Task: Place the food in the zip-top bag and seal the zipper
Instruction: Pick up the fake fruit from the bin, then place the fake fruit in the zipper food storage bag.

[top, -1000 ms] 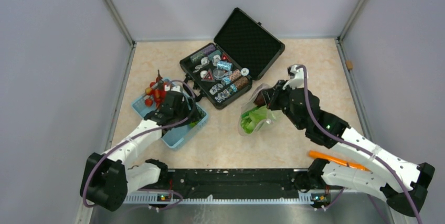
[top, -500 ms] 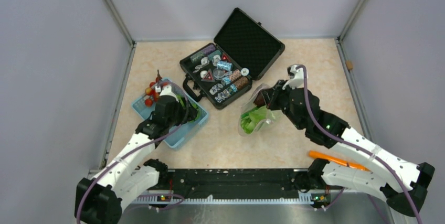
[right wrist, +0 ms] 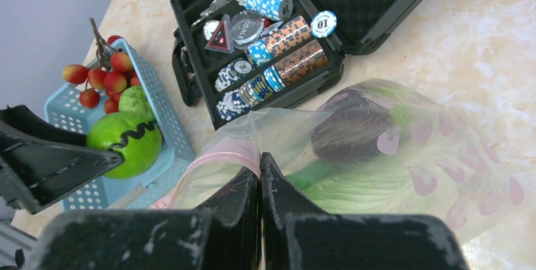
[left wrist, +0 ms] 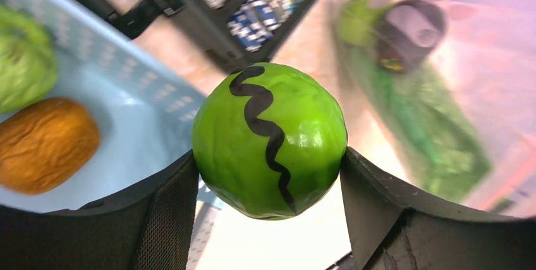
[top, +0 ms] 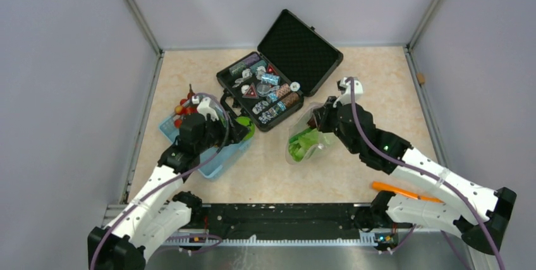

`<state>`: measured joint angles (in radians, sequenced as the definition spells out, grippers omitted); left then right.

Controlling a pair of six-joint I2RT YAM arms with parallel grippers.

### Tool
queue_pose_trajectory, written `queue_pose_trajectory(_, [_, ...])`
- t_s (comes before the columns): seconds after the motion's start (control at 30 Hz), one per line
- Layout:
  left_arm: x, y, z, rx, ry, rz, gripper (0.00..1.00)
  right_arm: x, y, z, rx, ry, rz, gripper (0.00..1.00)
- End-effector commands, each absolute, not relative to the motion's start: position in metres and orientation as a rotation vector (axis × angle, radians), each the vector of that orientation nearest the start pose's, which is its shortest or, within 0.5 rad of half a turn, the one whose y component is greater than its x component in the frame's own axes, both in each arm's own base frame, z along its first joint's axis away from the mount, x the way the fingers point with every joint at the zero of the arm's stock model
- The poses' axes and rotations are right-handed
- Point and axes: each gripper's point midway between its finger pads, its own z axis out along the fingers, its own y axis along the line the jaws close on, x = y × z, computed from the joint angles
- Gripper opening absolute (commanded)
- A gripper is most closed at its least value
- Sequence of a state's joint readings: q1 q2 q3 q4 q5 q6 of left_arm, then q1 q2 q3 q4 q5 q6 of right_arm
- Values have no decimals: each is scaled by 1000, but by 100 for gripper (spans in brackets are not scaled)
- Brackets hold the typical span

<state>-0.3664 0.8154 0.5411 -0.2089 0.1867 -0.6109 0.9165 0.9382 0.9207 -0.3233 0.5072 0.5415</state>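
Left tool (left wrist: 270,184) clamped on glossy round green apple (left wrist: 270,140), black wavy line across skin; in top view apple left of centre, at right rim of perforated light blue plastic basket (left wrist: 95,67). Right tool (right wrist: 260,172) pinched narrow on pink zipper (right wrist: 222,151) of crinkly clear zip-top bag (right wrist: 430,156), centre right on marble-look worktop (top: 379,80). Half second ago left tool sat down in basket; now raised with apple

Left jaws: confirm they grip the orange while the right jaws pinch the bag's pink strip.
Wrong on one point: the left wrist view shows the left jaws gripping the green apple, not the orange, which lies in the basket. The rest stands.
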Motion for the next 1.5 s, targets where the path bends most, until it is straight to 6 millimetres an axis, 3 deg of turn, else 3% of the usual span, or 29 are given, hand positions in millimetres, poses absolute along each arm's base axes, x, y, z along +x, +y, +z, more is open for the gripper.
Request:
queue_pose_trajectory(0.0, [246, -187, 231, 84, 1897, -1003, 47, 249, 226, 294, -28, 1841, 579, 0])
queue_pose_trajectory(0.43, [212, -215, 269, 354, 1767, -1216, 46, 249, 235, 286, -24, 1860, 619, 0])
queue_pose_trajectory(0.67, [187, -238, 294, 499, 1657, -1308, 46, 251, 256, 282, -64, 1879, 678, 0])
queue_pose_trajectory(0.9, [175, -273, 289, 631, 1725, -1226, 45, 251, 270, 280, -90, 1891, 723, 0])
queue_pose_trajectory(1.1, [182, -293, 281, 632, 1734, -1243, 44, 249, 272, 285, -102, 1889, 737, 0])
queue_pose_trajectory(1.23, [199, -297, 266, 590, 1807, -1158, 45, 245, 274, 292, -112, 1869, 779, 0])
queue_pose_trajectory(1.47, [215, -299, 261, 485, 1843, -1073, 42, 239, 282, 300, -146, 1855, 843, 0])
